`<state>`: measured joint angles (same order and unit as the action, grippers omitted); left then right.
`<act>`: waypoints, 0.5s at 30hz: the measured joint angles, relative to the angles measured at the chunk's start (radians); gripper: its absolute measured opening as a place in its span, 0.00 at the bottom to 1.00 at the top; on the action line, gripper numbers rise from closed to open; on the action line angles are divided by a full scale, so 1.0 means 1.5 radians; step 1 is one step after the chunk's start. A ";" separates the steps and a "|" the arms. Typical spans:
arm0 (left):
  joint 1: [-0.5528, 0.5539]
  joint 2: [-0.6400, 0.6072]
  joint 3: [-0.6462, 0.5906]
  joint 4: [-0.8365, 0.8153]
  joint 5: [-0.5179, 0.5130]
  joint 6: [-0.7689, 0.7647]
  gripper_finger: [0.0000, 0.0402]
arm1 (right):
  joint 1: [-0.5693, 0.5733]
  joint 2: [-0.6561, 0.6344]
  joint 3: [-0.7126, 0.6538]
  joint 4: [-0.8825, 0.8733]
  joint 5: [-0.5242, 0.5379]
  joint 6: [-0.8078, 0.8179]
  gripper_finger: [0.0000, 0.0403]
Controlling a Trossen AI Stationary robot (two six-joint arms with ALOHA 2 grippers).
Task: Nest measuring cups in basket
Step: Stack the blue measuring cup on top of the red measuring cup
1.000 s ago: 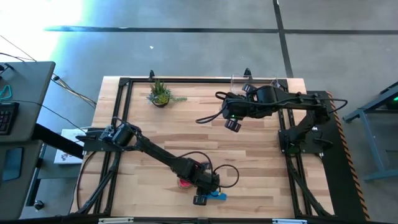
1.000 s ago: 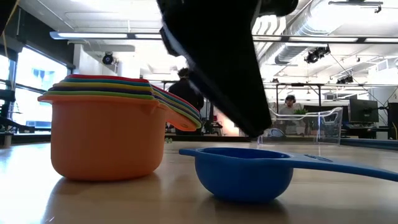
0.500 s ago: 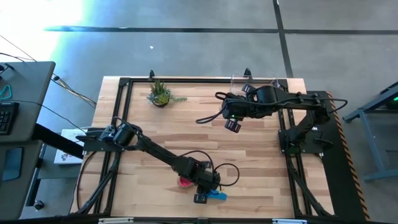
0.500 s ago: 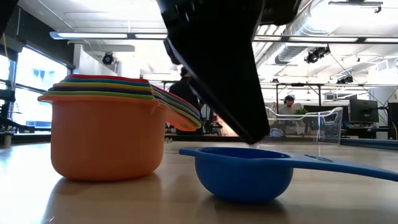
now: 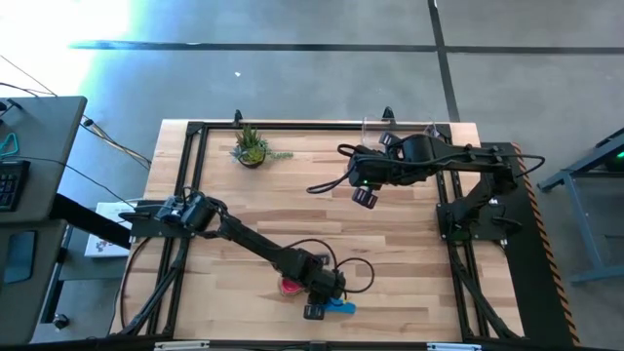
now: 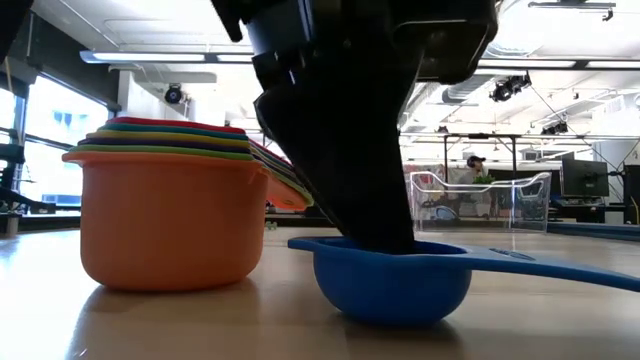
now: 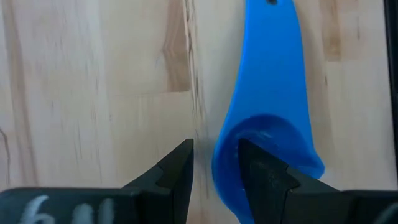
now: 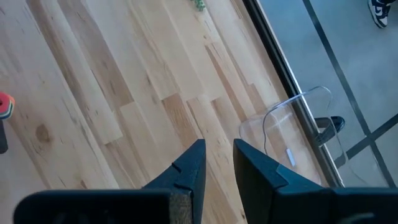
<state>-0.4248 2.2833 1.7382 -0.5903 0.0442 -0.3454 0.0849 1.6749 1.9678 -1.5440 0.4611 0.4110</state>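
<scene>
Grey concrete floor (image 5: pixel 292 78), ceiling striplights (image 6: pixel 150 57)

Glossy plastic blue cup (image 7: pixel 267 118) (smooth) on matt wooden table (image 7: pixel 93 93)

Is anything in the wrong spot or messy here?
Nothing is spilled or broken. One blue cup sits alone beside the stacked cups, not nested yet. The left gripper straddles its rim. The clear basket stands far across the table, near the right gripper.
</scene>
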 joint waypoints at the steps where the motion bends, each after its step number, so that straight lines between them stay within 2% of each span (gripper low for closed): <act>1: 0.000 0.000 0.000 0.000 0.000 -0.002 0.29 | 0.000 0.000 0.000 0.000 0.000 0.000 0.18; 6: -0.001 0.000 0.000 -0.001 -0.001 -0.005 0.26 | 0.000 0.000 0.000 0.000 0.000 0.000 0.18; 15: -0.001 0.000 0.000 -0.002 -0.002 -0.005 0.06 | 0.000 0.000 0.000 0.000 0.000 0.000 0.18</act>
<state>-0.4263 2.2833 1.7382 -0.5934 0.0414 -0.3531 0.0849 1.6749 1.9678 -1.5439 0.4604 0.4110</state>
